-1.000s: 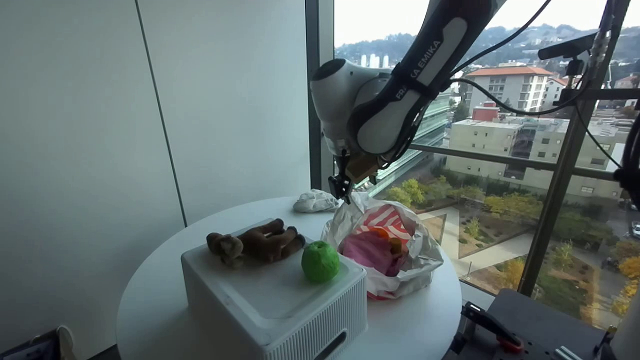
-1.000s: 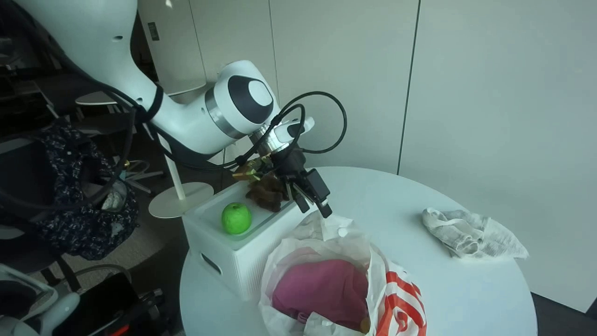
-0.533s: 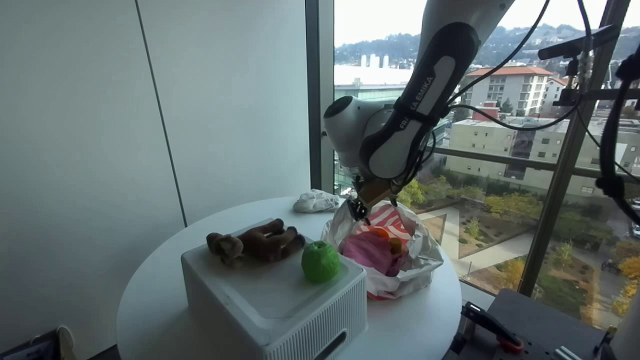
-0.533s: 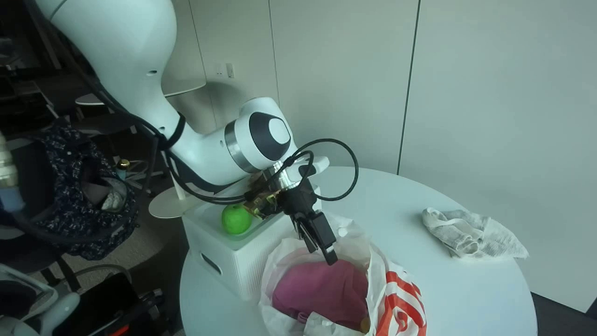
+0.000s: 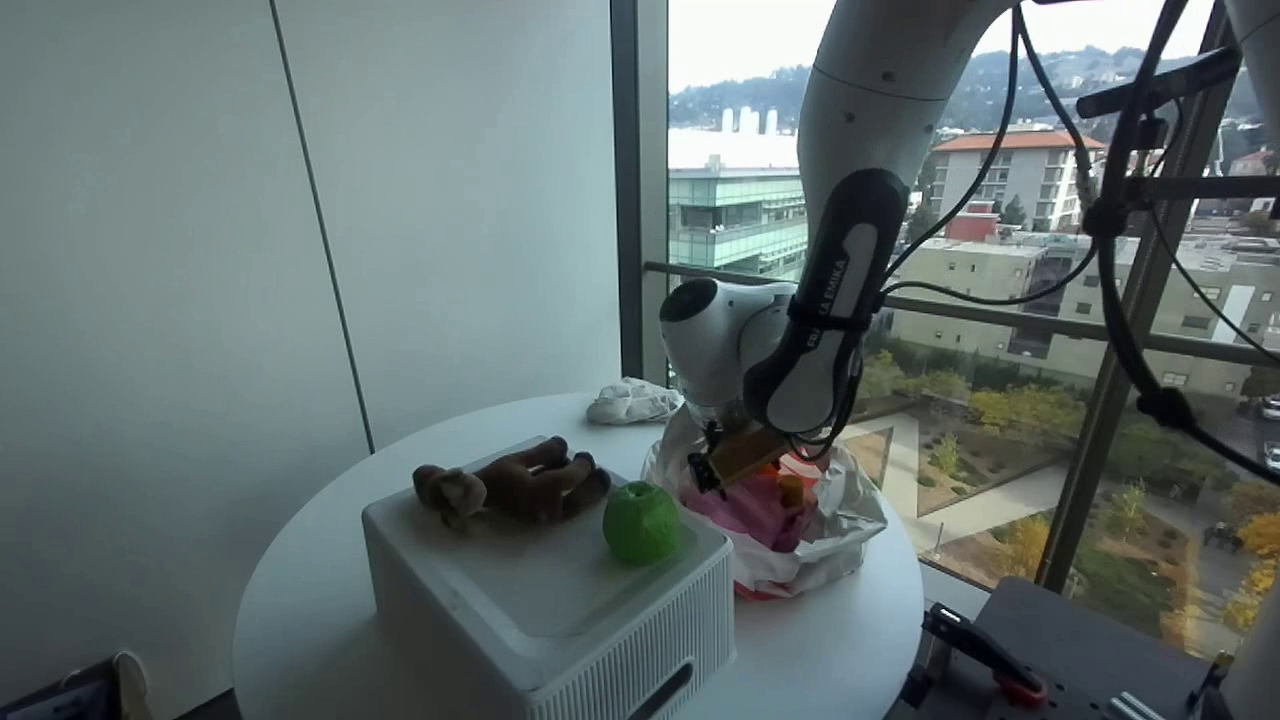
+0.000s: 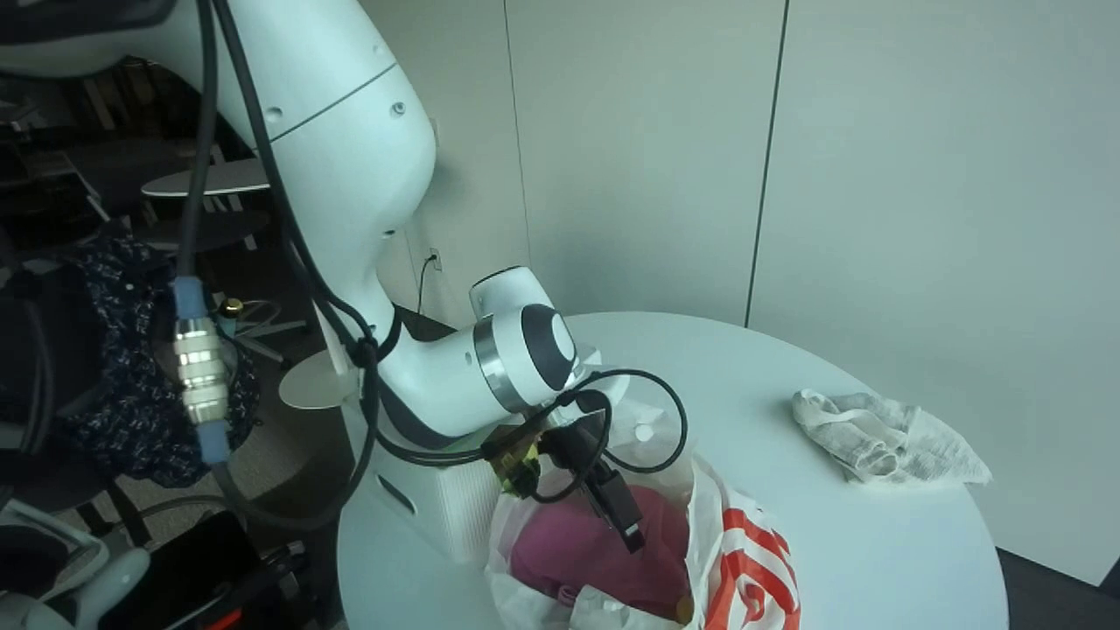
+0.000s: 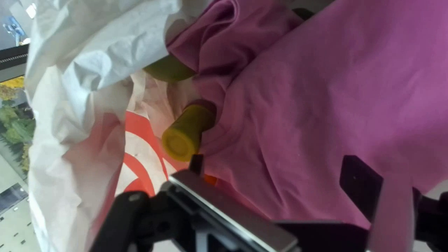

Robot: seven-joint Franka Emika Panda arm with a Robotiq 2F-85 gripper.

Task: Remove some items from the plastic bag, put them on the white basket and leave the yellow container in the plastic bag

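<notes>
Over the last second the black two-fingered hand [image 7: 275, 173] has come down from above the rim of the crumpled white plastic bag with red stripes [image 6: 752, 560] into its mouth, and now sits over the large folded pink cloth [image 7: 308, 105] inside. Its fingers stand wide apart with nothing held; whether either tip touches the cloth, I cannot tell. The cloth shows no shift, so its lift seems not to have begun.

Just beside the bag, on top of the white ribbed plastic basket [image 5: 545, 600], the round green apple [image 5: 640, 523] and the brown plush toy [image 5: 530, 487] lie where they were; I judge those two finished. The small yellow cylindrical container [image 7: 189, 129] is in the bag, poking out from under the cloth's edge. The cloth is probably next out; because it overlaps the container, a careless grasp could drag along the thing meant to stay.
</notes>
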